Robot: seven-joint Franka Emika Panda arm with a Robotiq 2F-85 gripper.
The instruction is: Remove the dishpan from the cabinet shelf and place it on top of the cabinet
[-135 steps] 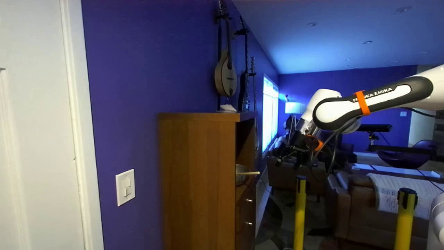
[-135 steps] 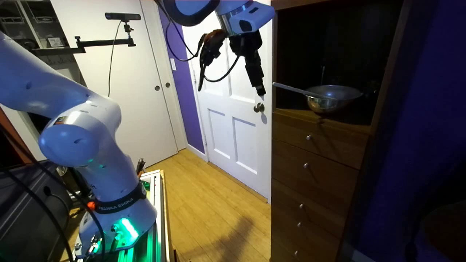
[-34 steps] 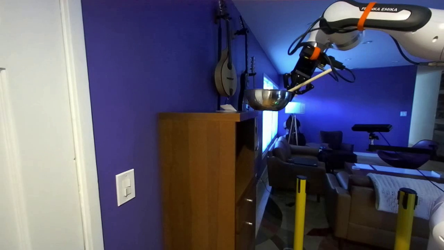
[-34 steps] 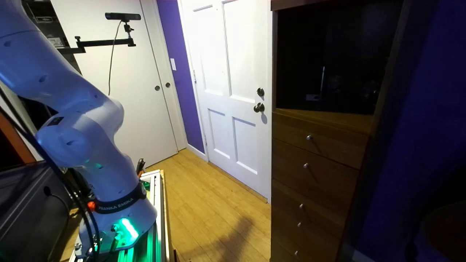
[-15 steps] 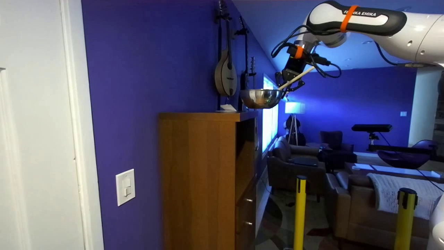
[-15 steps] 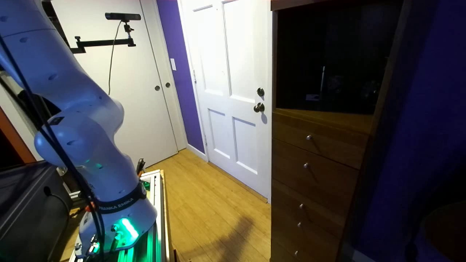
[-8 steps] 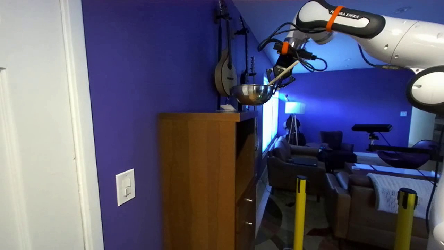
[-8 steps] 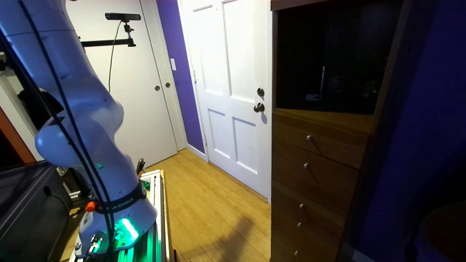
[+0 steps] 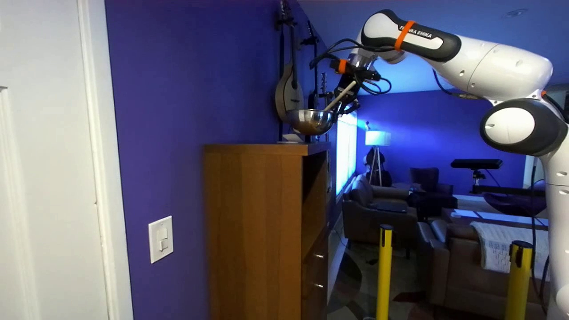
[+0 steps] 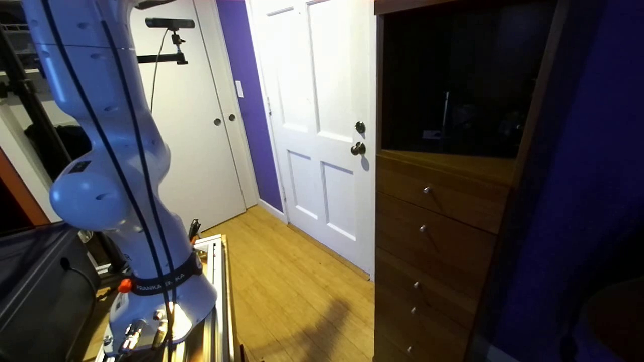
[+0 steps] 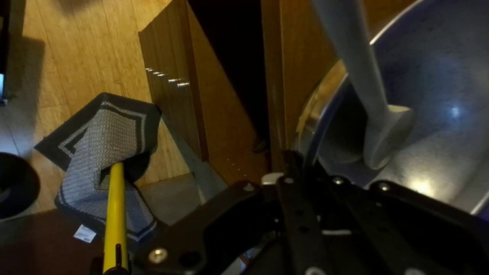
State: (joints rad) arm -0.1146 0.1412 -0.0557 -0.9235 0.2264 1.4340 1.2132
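Dishpan (image 9: 309, 123) has travelled further in over the cabinet (image 9: 253, 222) since the preceding frame; it now hangs roughly level above the front of the cabinet's top, with a visible gap beneath. Pincer (image 11: 301, 164) is clamped on the dishpan's rim. Long-handled utensil (image 11: 366, 80) leans over the rim, its head inside the bowl.
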